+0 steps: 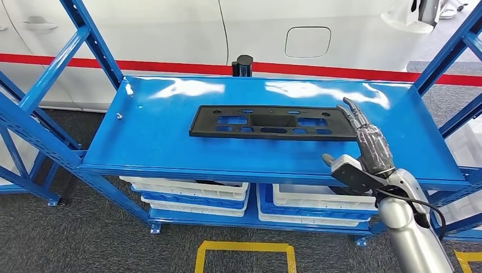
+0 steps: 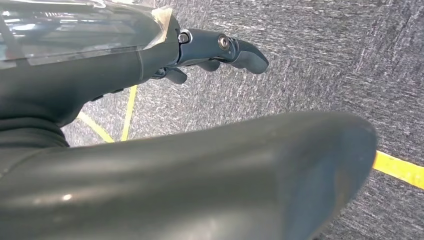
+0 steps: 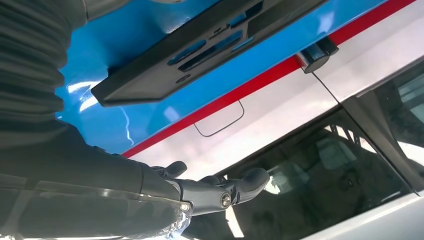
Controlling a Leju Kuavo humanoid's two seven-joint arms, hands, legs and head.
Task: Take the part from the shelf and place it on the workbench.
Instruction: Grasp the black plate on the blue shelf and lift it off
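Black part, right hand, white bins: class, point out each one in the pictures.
black part (image 1: 273, 123): head view, middle of the flat frame.
right hand (image 1: 372, 147): head view, wrapped palm.
white bins (image 1: 187, 189): head view, front wall under the shelf.

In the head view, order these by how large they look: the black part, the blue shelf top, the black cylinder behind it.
1. blue shelf top
2. black part
3. black cylinder, farther away and partly hidden

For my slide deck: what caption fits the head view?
Right hand open, reaching toward the black plastic part lying on the blue shelf.
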